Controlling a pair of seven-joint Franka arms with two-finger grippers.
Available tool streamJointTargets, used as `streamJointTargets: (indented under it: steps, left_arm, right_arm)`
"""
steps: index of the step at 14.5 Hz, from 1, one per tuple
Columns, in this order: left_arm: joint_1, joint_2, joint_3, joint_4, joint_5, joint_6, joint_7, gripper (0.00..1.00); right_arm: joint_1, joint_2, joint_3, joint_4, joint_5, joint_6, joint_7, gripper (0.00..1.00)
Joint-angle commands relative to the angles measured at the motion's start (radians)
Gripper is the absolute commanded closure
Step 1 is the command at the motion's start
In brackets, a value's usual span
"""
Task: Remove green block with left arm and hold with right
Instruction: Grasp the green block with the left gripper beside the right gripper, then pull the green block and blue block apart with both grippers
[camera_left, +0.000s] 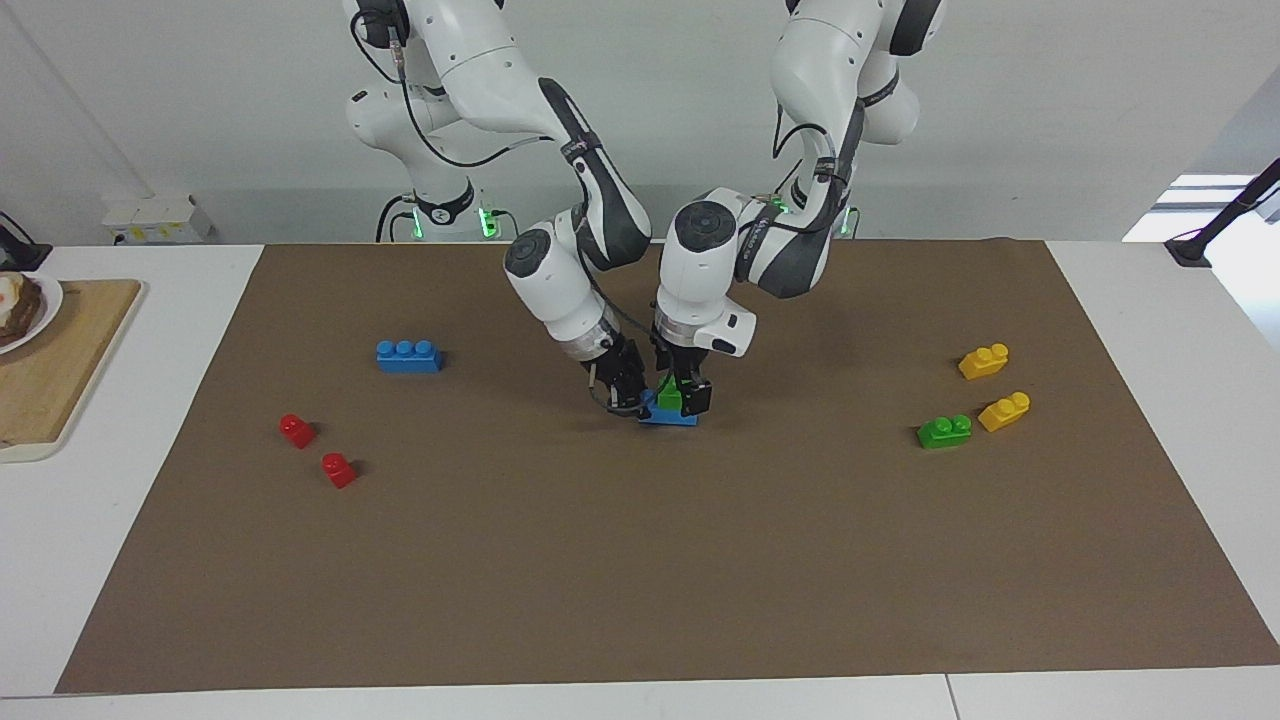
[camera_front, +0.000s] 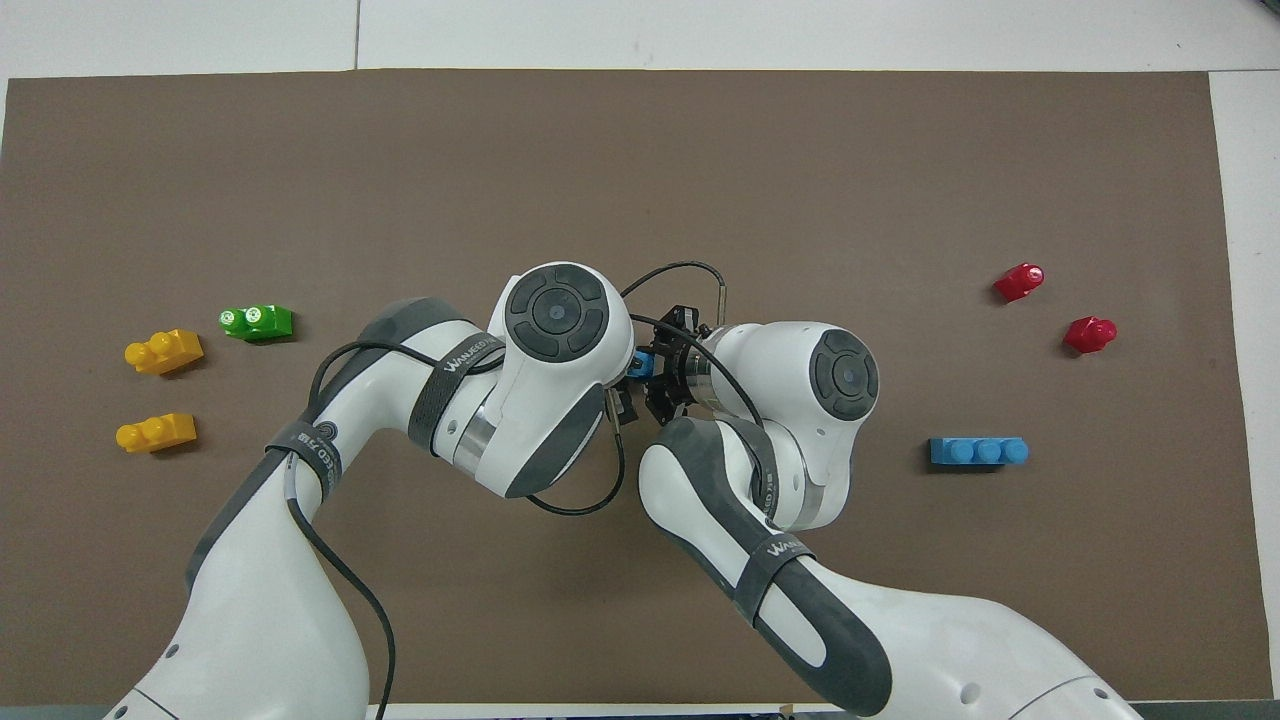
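At the centre of the facing view, the green block (camera_left: 669, 396) sits on a blue brick (camera_left: 668, 416) on the desk (camera_left: 640, 560). The left gripper (camera_left: 684, 392) is open at the green block; the right gripper (camera_left: 628, 392) is at the blue brick, its jaws' state unclear. Another green brick (camera_left: 944, 431) lies at middle right.

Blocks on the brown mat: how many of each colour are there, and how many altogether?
Blue: 2, a loose one and one under both grippers
Green: 2, a loose one and one on that blue block
Yellow: 2
Red: 2
Total: 8
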Motion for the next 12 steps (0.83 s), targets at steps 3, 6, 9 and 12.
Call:
streamJointTargets:
  steps: [3,6,9,12]
  left_arm:
    - [-0.01,-0.013,0.008,-0.037,0.02,0.025,0.002,0.27]
    - [-0.011,-0.013,0.007,-0.029,0.02,0.019,0.004,0.71]
    - [-0.011,-0.011,0.008,-0.021,0.022,0.012,0.004,0.77]
    - [-0.01,-0.013,0.007,-0.005,0.027,-0.009,0.007,1.0]
  right_arm:
    - [0.004,0.007,0.005,0.0,0.029,0.03,0.011,1.0]
    - [0.004,0.008,0.003,0.0,0.029,0.03,0.011,1.0]
    - [0.004,0.008,0.004,0.0,0.029,0.03,0.011,1.0]
    - [0.004,0.008,0.005,0.0,0.029,0.03,0.011,1.0]
